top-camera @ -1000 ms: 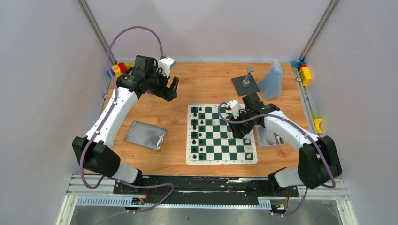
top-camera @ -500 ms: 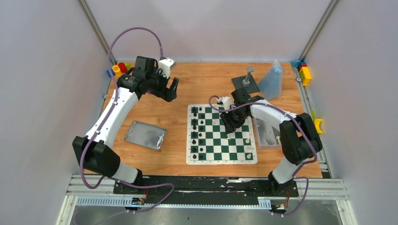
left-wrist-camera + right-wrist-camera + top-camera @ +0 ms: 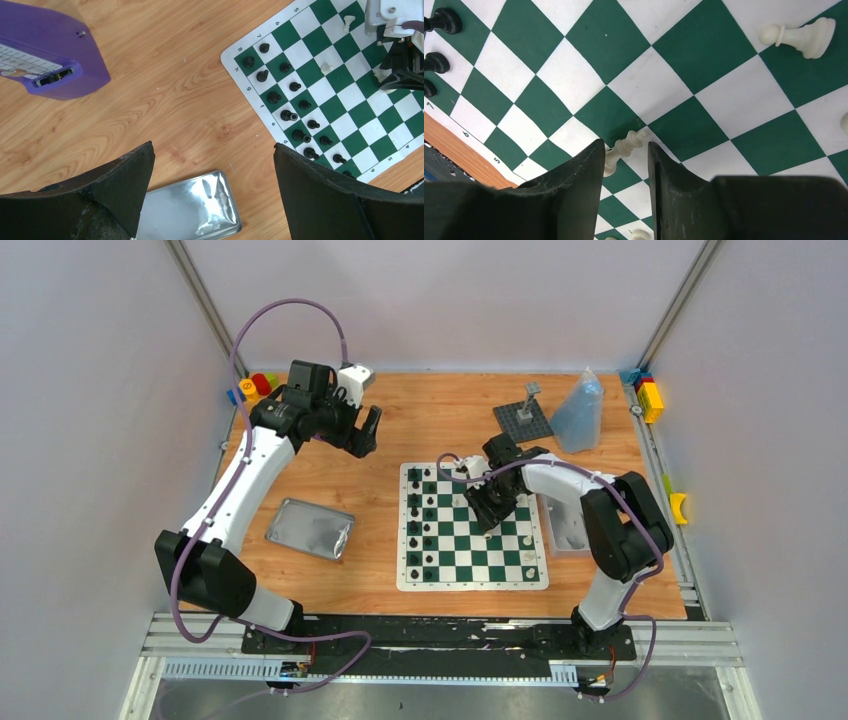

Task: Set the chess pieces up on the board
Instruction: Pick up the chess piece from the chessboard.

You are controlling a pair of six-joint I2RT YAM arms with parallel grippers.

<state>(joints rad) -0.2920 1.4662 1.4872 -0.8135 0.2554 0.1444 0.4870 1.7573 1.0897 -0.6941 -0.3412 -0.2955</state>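
The board point(image 3: 475, 583) is laid flat on the wooden table point(image 3: 430, 425), with the black pieces point(image 3: 422, 525) stood in two rows along its left side and a few white pieces point(image 3: 529, 556) scattered on the right half. One white pawn point(image 3: 799, 37) is seen lying on its side. The right gripper point(image 3: 625, 147) is held low over the board with its fingers point(image 3: 579, 185) drawn close on either side of a tilted white piece point(image 3: 630, 141), but whether that piece is actually pinched cannot be told. The left gripper point(image 3: 214, 155) is held above the table's far left part, jaws spread wide, nothing between them. A silver tin point(image 3: 310, 529) is set left of the board, its shiny inside turned up. A clear tray point(image 3: 568, 532) is placed just beside the board's right edge; a few small things are seen in it, too small to name. A bluish bag point(image 3: 580, 410) is stood at the far side — its contents cannot be made out.
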